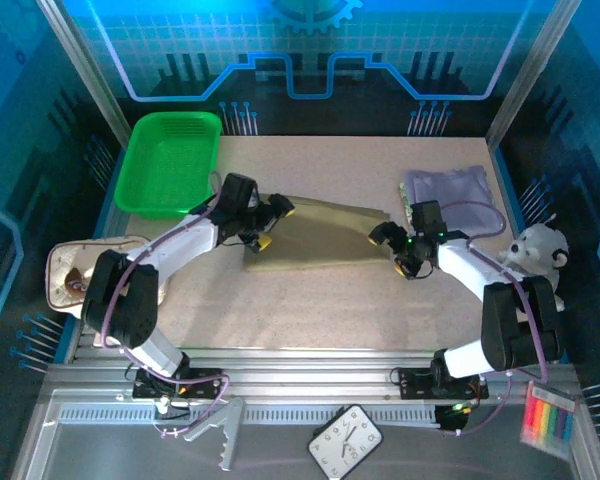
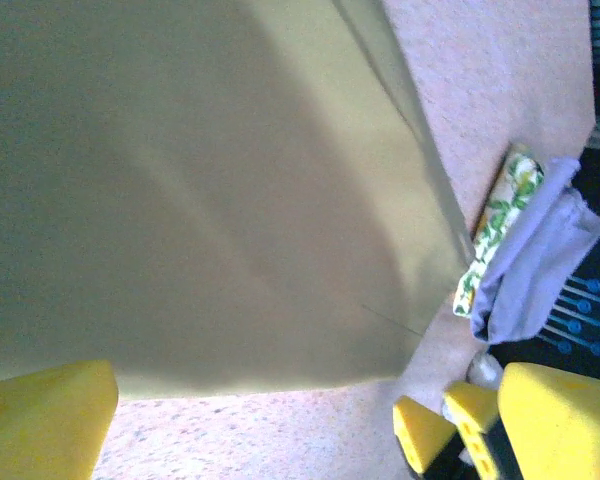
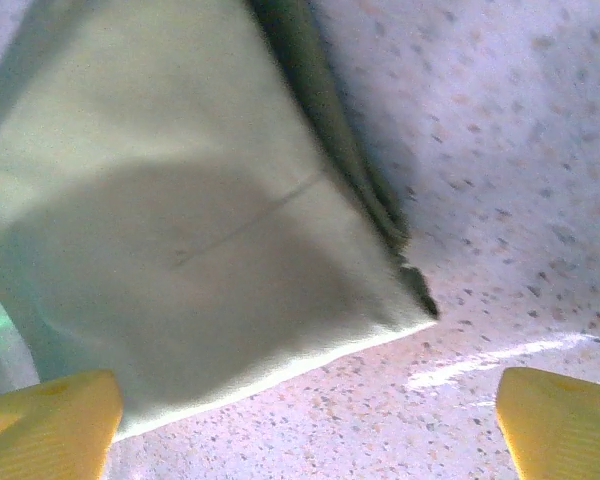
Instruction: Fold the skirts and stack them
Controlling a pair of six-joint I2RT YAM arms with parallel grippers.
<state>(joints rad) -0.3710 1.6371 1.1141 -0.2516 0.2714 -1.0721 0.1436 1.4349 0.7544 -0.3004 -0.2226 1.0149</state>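
Speckled bench (image 1: pixel 310 310) carries a smooth, flat olive-tan skirt (image 1: pixel 325 240); left gripper (image 1: pixel 276 225) and right gripper (image 1: pixel 389 252) flank its ends, jaws spread.

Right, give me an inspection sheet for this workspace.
Surface: speckled table, no spills seen.
Job's things: olive skirt spread mid-table; lavender skirt lying against floral skirt, far right.
Clutter: green basket, pouch, plush toy, clock.
Hands: left hand open at the olive skirt's left end; right hand open at its right end; neither grips.
Cables: purple cables along both arms.
Surroundings: blue-lit enclosure walls.
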